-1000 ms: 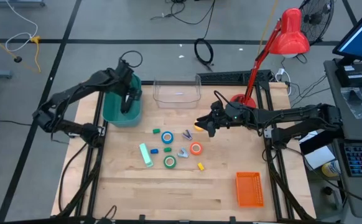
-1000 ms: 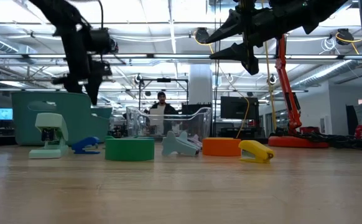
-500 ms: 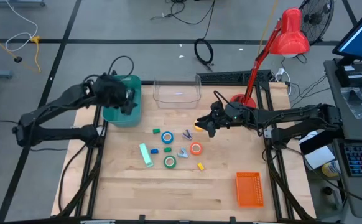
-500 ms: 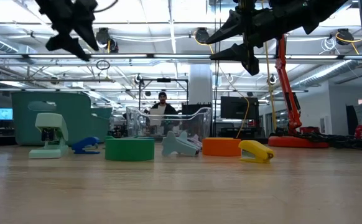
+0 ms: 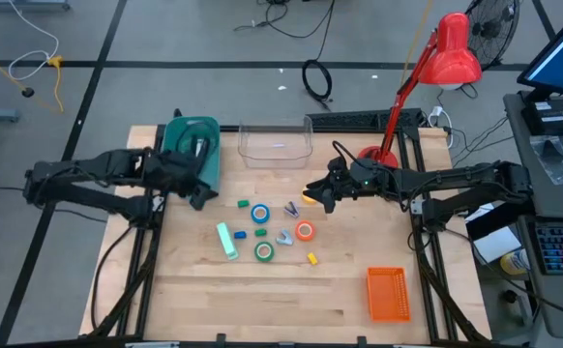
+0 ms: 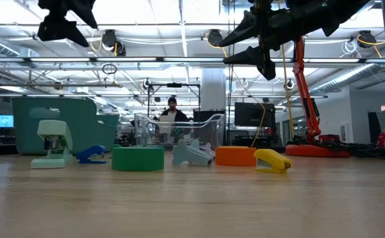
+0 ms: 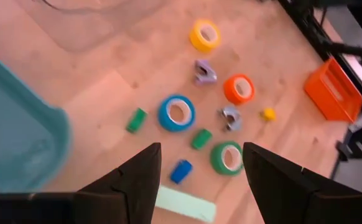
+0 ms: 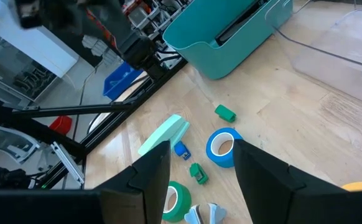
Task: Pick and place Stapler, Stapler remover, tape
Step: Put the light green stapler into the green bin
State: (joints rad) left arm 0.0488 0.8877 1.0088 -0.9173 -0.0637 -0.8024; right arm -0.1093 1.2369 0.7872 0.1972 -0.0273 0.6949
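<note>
stapler: flat, long axis near-far | both arms' fingers spread, empty

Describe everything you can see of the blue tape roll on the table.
The blue tape roll is a small ring with a bright blue band and a pale core, hollow through the middle. It lies flat on the wooden table, hole facing up, near the middle of the scattered items. A small green block sits just beside it, apart. Nothing touches or grips it.

Teal bin nr clear tray, orange basket, red lamp
</note>
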